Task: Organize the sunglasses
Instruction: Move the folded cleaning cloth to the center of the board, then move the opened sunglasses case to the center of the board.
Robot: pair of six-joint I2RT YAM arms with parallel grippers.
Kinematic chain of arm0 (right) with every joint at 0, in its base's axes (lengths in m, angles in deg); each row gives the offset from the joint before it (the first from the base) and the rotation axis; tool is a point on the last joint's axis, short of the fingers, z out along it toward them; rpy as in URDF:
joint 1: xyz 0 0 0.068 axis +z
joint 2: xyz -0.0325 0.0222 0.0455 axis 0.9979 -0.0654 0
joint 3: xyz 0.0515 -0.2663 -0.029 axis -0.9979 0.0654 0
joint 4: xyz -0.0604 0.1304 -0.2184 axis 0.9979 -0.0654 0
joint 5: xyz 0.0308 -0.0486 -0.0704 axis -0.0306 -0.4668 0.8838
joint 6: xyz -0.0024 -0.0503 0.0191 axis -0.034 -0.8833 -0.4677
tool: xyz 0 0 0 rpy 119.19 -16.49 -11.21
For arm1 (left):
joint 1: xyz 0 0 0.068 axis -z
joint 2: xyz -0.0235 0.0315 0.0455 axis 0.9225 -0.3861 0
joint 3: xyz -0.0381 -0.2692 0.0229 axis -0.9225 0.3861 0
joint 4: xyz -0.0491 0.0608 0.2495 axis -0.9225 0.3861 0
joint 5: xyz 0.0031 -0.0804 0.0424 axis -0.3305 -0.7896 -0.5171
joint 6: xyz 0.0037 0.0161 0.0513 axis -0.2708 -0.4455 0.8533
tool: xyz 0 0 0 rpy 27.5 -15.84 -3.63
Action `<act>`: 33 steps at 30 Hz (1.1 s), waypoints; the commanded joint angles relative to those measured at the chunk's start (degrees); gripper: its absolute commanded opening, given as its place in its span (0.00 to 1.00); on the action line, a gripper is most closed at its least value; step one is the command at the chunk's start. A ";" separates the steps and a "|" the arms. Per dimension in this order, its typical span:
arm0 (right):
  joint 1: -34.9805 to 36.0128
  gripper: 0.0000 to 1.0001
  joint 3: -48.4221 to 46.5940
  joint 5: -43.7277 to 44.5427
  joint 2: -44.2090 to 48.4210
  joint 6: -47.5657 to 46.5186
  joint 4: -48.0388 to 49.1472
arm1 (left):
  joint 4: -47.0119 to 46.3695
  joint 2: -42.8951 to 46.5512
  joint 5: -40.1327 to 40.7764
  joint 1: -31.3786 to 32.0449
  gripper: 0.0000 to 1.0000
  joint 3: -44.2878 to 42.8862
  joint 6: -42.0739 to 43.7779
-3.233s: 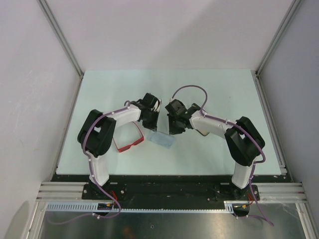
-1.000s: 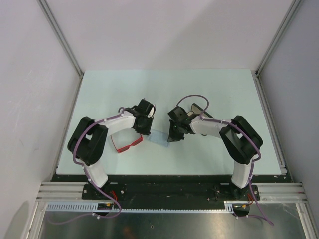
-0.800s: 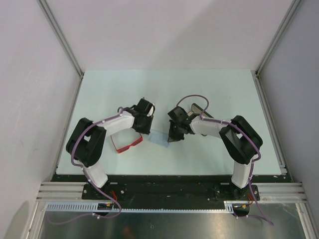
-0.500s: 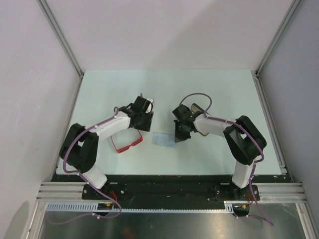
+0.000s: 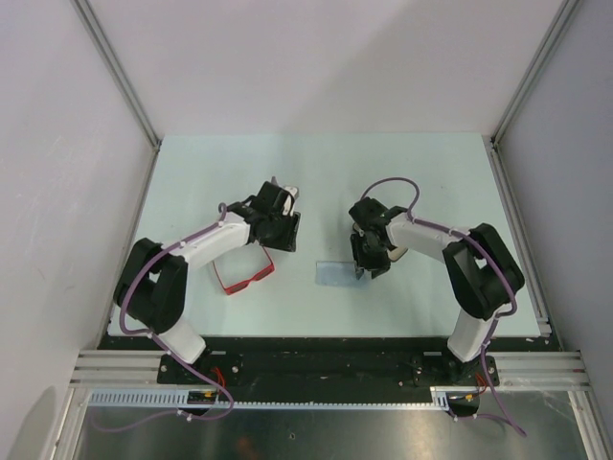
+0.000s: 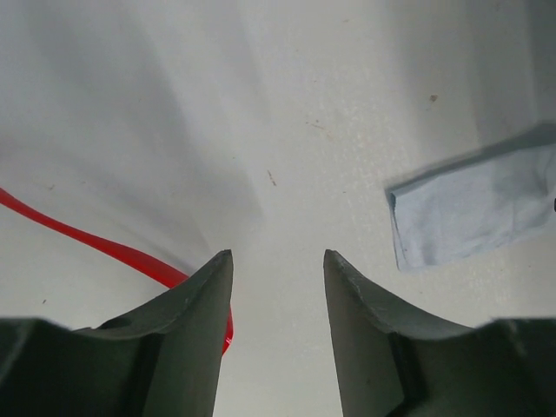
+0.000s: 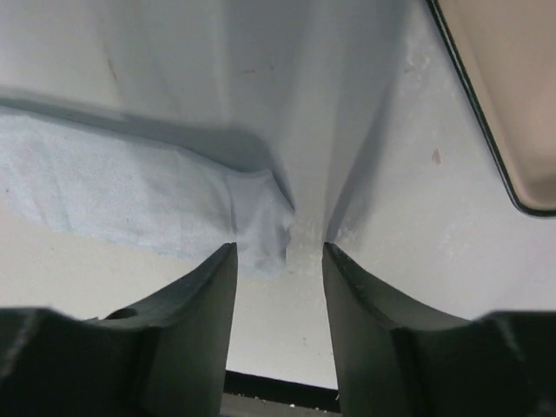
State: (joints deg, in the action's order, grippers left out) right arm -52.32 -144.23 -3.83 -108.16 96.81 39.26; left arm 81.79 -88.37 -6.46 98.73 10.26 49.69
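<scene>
Top view: the red sunglasses (image 5: pixel 244 274) lie flat on the pale table (image 5: pixel 431 163), about 8 o'clock from its centre, and nothing is touching them. Just off their 1 o'clock side hangs the left gripper (image 5: pixel 283 233). Its wrist camera shows the fingers (image 6: pixel 195 304) apart with only bare table in the gap, and one thin red arm (image 6: pixel 104 244) runs off at 9 o'clock behind the left finger. Over to the right gripper (image 5: pixel 367 265): fingers (image 7: pixel 365 304) apart as well, clamping nothing, low over the pale blue cloth (image 5: pixel 335 273), whose bunched end sits right at the gap. A black-rimmed, tan-lined case (image 7: pixel 512 104) peeks in at 2 o'clock
</scene>
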 commanded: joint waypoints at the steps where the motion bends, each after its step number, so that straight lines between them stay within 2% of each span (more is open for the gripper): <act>1: -0.01 0.53 -0.06 3.59 6.40 1.63 -1.60 | -0.04 0.35 -2.83 0.11 0.52 -3.44 -1.24; 5: -0.01 0.56 0.02 8.25 10.97 4.79 -0.73 | -0.12 -0.88 -1.43 0.11 0.58 -5.46 -1.41; 11: -1.94 0.49 -0.59 18.18 15.02 7.96 4.80 | -0.04 -2.28 -0.20 0.11 0.63 -8.27 -2.56; 13: -2.99 0.52 -1.55 22.14 15.38 7.88 4.81 | -0.04 -2.11 -0.20 0.11 0.64 -8.27 -2.56; 16: -4.13 0.57 -3.14 23.29 15.73 3.24 6.22 | -0.04 -1.49 -0.72 0.11 0.66 -7.92 -2.03; 19: -5.72 0.58 -4.72 22.58 14.68 -5.99 8.15 | -0.04 -0.88 -1.34 0.11 0.68 -7.31 -1.42; 20: -5.72 0.59 -5.07 22.67 14.59 -11.84 9.81 | -0.04 -0.79 -1.43 0.11 0.68 -6.96 -1.33; 24: -6.07 0.61 -6.73 21.18 13.28 -22.06 13.60 | -0.04 -0.35 -2.22 0.11 0.69 -6.34 -0.27; 27: -7.82 0.61 -9.63 19.35 9.24 -24.63 12.47 | -0.04 -0.35 -2.92 0.11 0.69 -6.08 0.34; 33: -10.55 0.60 -15.71 21.44 -0.08 -32.01 10.35 | -0.12 -0.18 -4.41 0.11 0.69 -5.90 1.13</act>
State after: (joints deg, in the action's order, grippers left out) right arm -61.17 -156.89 16.17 -103.81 72.72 49.65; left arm 81.86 -90.51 -9.17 98.73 4.38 49.50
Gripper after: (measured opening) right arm 0.607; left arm 0.691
